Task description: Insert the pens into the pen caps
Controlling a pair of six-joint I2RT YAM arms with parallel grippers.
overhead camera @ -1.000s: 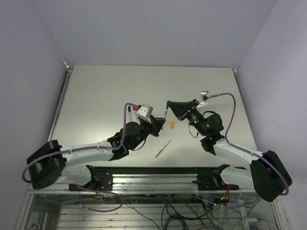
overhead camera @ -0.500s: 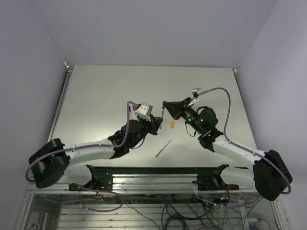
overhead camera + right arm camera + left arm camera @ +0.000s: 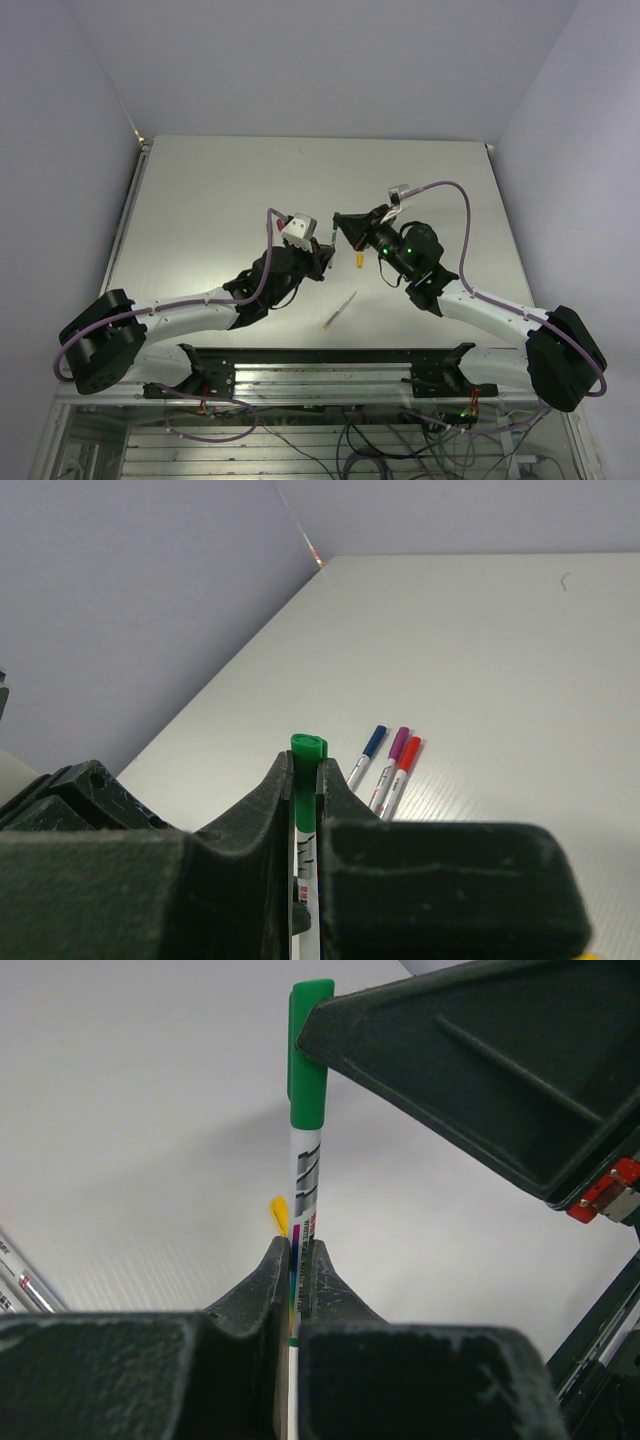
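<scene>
Lying nearest the arm bases on the table [image 3: 220,190] is an uncapped pen [image 3: 339,311], and just beyond it a loose yellow cap [image 3: 358,259]. Above these, held off the surface, the left gripper [image 3: 297,1260] is clamped tight on the lower barrel of a white pen [image 3: 303,1175], which stands upright between its fingers. The right gripper [image 3: 305,780] is pinched shut on the green cap [image 3: 308,1055] at that pen's top end. The cap looks seated on the barrel, though whether it has clicked fully home cannot be told. Farther off, three capped pens [image 3: 388,763], blue, purple and red, lie side by side. The white pen is probably light, stiff and smooth, so it could slide or twist in a loose pinch; holding it mid-barrel, away from the tip, should keep it straight. The green cap is tiny and slick, best squeezed across its sides, with the push kept along the pen's axis.
</scene>
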